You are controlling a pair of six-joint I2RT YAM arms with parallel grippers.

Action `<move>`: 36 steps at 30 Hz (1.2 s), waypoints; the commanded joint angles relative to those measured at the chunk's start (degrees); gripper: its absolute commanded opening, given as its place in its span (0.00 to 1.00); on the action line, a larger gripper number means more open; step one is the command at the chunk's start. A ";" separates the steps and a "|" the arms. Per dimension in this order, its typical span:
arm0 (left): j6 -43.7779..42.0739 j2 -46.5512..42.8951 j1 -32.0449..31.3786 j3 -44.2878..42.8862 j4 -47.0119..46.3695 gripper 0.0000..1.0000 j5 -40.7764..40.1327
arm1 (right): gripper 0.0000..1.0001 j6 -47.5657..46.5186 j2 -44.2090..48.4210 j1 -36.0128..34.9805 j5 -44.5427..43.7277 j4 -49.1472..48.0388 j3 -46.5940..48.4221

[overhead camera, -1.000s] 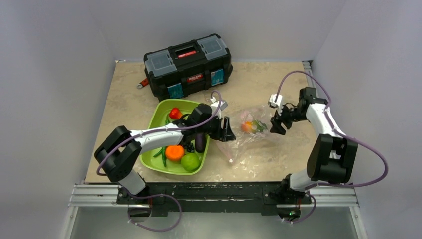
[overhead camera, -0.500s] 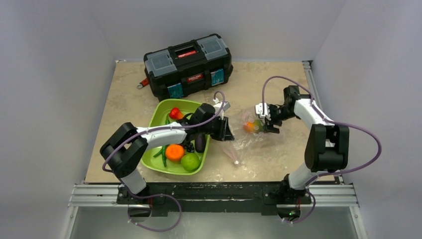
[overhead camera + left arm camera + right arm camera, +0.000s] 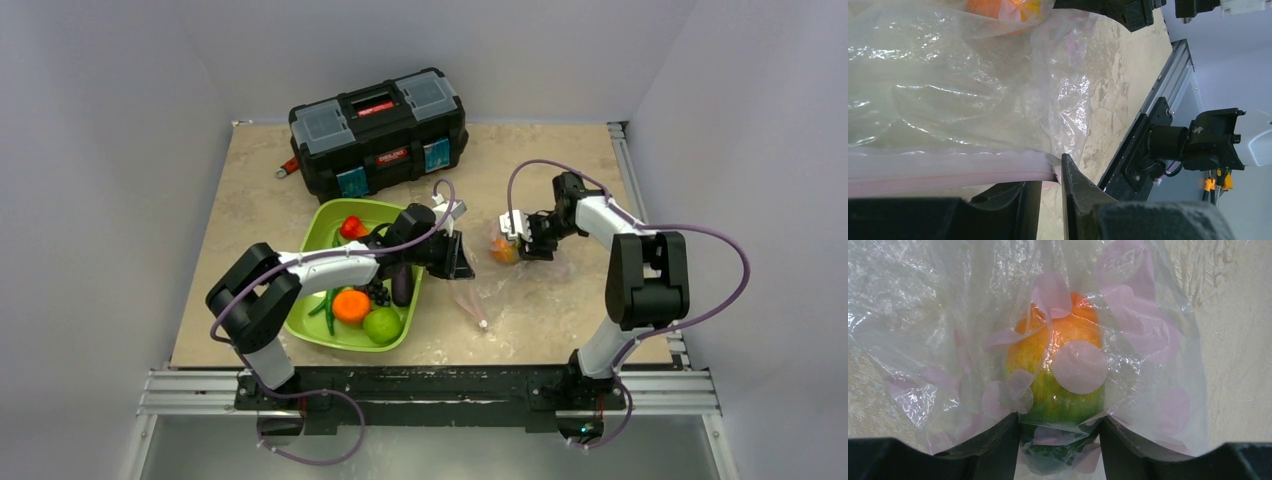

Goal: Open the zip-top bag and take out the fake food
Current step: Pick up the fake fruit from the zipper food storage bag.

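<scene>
While the left gripper (image 3: 1050, 176) closes on the bag (image 3: 948, 90) at its mouth, the right gripper (image 3: 1060, 429), grip unclear, could lose the mango (image 3: 1045, 347) through slippery plastic.

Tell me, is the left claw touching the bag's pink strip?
Touching. The left wrist view shows the pink zip strip against the fingers of the left gripper.

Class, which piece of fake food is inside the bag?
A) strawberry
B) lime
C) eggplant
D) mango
D: the orange-green mango shows through the bag, while the eggplant, lime and a red piece lie in the tray.
</scene>
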State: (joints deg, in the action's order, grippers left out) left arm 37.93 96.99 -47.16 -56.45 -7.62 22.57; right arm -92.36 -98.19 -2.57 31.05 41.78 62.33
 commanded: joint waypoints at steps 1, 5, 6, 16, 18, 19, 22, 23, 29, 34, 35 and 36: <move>0.21 0.82 0.48 -2.35 -1.22 0.17 1.29 | 0.47 1.30 -1.89 -1.41 -2.21 -0.30 -2.08; 0.30 1.17 0.47 -1.99 -2.19 0.17 1.64 | 0.46 -1.05 -0.49 -1.59 1.62 2.83 -2.93; 0.30 1.18 0.48 -1.69 -3.13 0.17 2.07 | 0.45 -1.83 -0.18 -1.71 1.86 3.82 -2.91; -6.20 -8.76 0.11 6.88 -9.59 0.51 4.64 | 0.24 1.03 -0.34 -1.74 1.80 5.21 -0.44; -8.45 -13.04 0.13 10.07 -9.43 0.52 3.96 | 0.21 1.02 -1.03 -1.64 1.90 6.10 0.00; -9.50 -15.61 0.07 11.77 -9.55 0.53 3.89 | 0.20 1.15 -1.18 -1.57 1.90 6.26 0.07; -13.39 -24.75 -0.96 15.94 -7.05 0.56 1.47 | 0.18 1.64 -1.00 -1.53 1.86 5.90 -0.32; -15.27 -27.48 -1.46 16.39 -4.54 0.57 -0.05 | 0.18 1.61 -0.88 -1.44 2.01 5.87 -0.43; -24.54 -32.56 -5.73 17.06 7.28 0.61 -12.69 | 0.16 1.19 -0.85 -1.07 3.71 8.25 0.65; -36.21 -31.67 -14.61 18.62 9.10 0.62 -28.47 | 0.16 -0.84 -0.97 -0.79 4.05 11.62 0.74; -37.42 -31.36 -15.46 19.47 6.65 0.62 -29.89 | 0.16 -1.21 -0.89 -0.80 4.21 12.07 0.70; -39.09 -31.01 -15.75 20.38 4.42 0.62 -30.47 | 0.16 -1.65 -0.74 -0.79 4.45 12.50 0.62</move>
State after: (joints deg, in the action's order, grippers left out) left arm 9.72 65.08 -59.94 -38.52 -0.40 3.40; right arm -92.23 -98.19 -3.60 34.22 47.86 62.46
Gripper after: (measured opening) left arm 0.615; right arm 0.520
